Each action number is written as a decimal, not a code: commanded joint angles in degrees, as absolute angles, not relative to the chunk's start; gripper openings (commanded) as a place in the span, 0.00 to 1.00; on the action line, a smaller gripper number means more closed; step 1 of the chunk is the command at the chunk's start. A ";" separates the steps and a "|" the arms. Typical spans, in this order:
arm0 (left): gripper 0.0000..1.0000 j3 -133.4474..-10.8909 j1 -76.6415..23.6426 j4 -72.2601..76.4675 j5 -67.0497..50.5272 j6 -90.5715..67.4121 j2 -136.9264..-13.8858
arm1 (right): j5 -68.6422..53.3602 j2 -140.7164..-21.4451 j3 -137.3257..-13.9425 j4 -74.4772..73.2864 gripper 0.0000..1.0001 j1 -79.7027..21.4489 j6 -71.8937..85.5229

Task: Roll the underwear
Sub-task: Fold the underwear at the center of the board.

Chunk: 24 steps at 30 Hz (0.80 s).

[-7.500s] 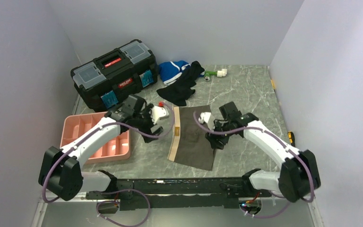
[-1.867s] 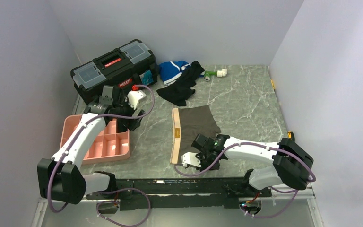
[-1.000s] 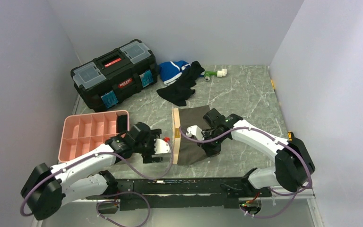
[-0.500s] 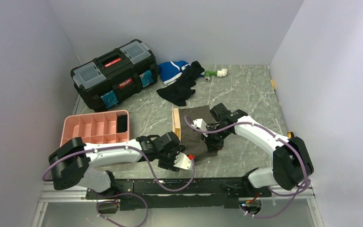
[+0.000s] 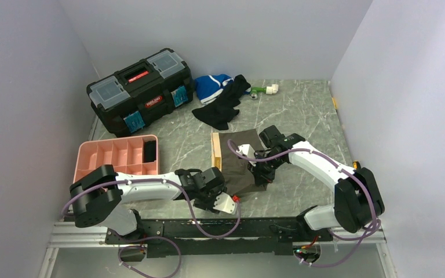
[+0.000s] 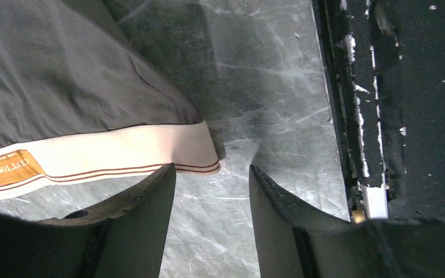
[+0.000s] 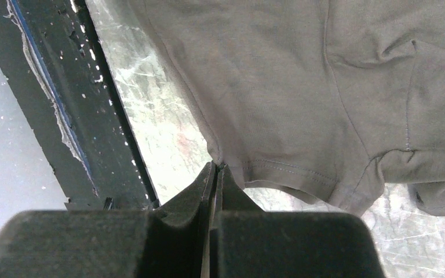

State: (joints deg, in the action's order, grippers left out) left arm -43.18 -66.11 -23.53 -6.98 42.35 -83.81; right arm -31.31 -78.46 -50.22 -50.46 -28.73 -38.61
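Grey marble bench, and the underwear sits mid-bench toward the near edge, mostly flat, tan waistband along its left side. No roll in it yet that I can see, so pretty much the whole job looks left. Right gripper is pinched together on the hem. Left gripper has its jaws apart by the waistband's near corner, holding nothing.
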 commanded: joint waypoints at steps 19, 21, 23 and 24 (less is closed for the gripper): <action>0.27 -46.83 -66.45 -26.38 -8.85 42.58 -88.68 | -33.77 -78.95 -51.06 -50.42 0.00 -28.26 -39.66; 0.17 -46.64 -66.45 -26.66 -9.24 42.56 -88.37 | -33.83 -78.62 -50.99 -50.53 0.00 -28.27 -39.60; 0.08 -45.97 -66.45 -26.14 -9.23 42.52 -87.64 | -34.15 -78.46 -50.90 -50.87 0.00 -28.21 -39.76; 0.03 -45.85 -66.45 -26.11 -9.18 42.35 -87.47 | -34.49 -78.42 -51.01 -51.42 0.00 -28.19 -39.93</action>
State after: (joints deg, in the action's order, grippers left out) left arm -46.17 -66.13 -24.49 -7.25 42.57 -87.39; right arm -32.08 -78.91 -50.22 -50.50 -28.53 -38.63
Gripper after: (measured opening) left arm 0.103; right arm 0.011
